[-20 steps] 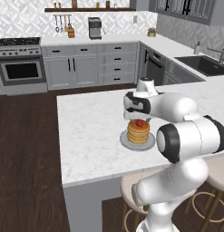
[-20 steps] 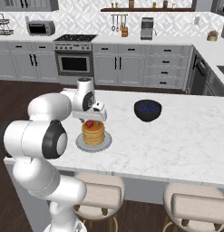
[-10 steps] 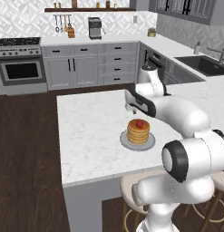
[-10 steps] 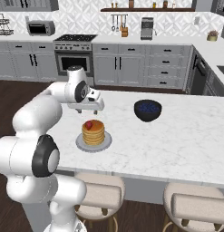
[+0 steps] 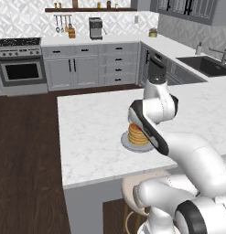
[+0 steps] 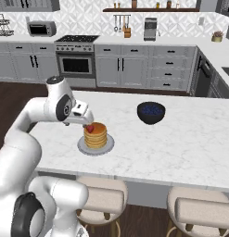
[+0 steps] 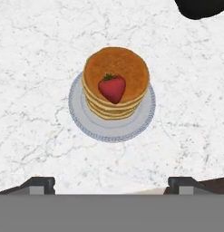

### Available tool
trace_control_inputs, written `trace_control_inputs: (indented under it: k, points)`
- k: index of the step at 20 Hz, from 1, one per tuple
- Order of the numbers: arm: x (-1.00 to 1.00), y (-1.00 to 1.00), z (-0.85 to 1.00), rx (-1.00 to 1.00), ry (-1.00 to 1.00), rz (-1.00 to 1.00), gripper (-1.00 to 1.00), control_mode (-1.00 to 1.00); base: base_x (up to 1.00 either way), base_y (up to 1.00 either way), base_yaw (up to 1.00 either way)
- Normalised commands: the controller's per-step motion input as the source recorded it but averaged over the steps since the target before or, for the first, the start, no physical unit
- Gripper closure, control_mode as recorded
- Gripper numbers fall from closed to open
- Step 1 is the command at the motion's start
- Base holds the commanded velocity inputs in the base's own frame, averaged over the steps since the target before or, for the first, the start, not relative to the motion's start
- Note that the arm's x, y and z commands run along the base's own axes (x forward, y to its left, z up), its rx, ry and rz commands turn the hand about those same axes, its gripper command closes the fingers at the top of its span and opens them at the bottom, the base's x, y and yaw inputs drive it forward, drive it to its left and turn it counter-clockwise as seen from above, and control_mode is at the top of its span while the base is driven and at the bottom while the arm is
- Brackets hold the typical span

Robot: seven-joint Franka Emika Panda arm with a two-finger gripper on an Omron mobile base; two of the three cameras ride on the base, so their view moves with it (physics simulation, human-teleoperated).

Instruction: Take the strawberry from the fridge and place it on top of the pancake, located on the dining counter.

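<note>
Strawberry (image 7: pixel 112 88) parked on the pancake (image 7: pixel 115 81), near the dining counter's (image 6: pixel 181 143) stool-side edge.
Gripper (image 7: pixel 111 183) is spread wide above, nothing pinched; a dark bowl (image 6: pixel 150 112) is sat nearby, nothing blocked.

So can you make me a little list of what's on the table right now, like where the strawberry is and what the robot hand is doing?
strawberry: lying on top of the pancake stack
pancake: stacked on a round grey plate
dining counter: white marble, holds the plate and a dark bowl
dark bowl: sits apart from the plate, with blue things inside
gripper: open, holding nothing, above the pancake
stools: two, tucked under the counter's near edge
</note>
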Motion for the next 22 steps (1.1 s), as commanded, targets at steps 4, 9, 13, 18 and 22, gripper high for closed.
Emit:
trace_control_inputs:
  k: [4,9,13,18,22]
  points:
    - [-1.0,0.82,0.33,-0.06,0.0,-0.02,-1.0,-1.0,0.0,0.0,0.0]
    - [-0.76,1.0,0.1,-0.29,0.15,0.03,-1.0,-1.0,0.0,0.0,0.0]
    - [-0.5,1.0,-0.01,-0.36,0.28,0.01,-1.0,-1.0,0.0,0.0,0.0]
    - [-0.33,1.0,-0.37,-0.27,0.26,0.0,-1.0,-1.0,0.0,0.0,0.0]
    - [-0.07,0.95,-0.71,-0.2,0.28,0.04,-1.0,-1.0,0.0,0.0,0.0]
